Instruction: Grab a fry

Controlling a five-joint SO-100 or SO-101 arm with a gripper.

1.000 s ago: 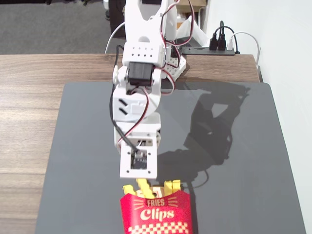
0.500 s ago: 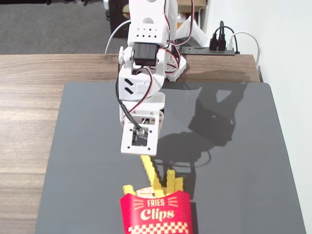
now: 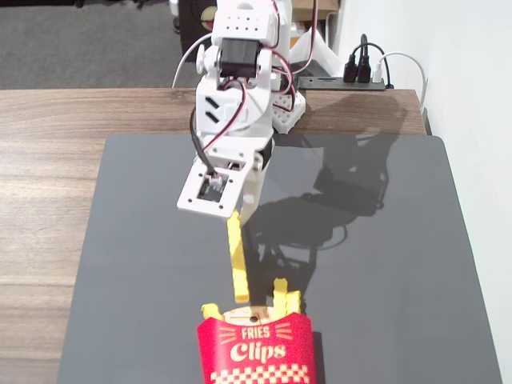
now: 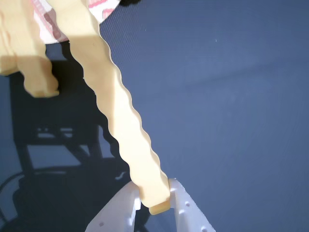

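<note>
A long yellow crinkle-cut fry (image 3: 237, 258) is held nearly level by my white gripper (image 3: 233, 214), its far end close to the carton's mouth. In the wrist view the same fry (image 4: 118, 104) runs from the top left down to my gripper (image 4: 153, 199), whose two white jaws are shut on its end. The red "FRIES Clips" carton (image 3: 256, 349) stands at the front edge of the dark mat, with other yellow fries (image 3: 282, 296) sticking out of its top. In the wrist view another fry (image 4: 29, 58) shows at the upper left.
The dark grey mat (image 3: 384, 264) lies on a wooden table (image 3: 48, 176). The arm's base and red wires (image 3: 276, 88) stand at the back. A power strip with plugs (image 3: 360, 76) sits at the far right by the white wall.
The gripper has risen and drawn back from the carton, pulling the fry up until it is fully out of the carton.
</note>
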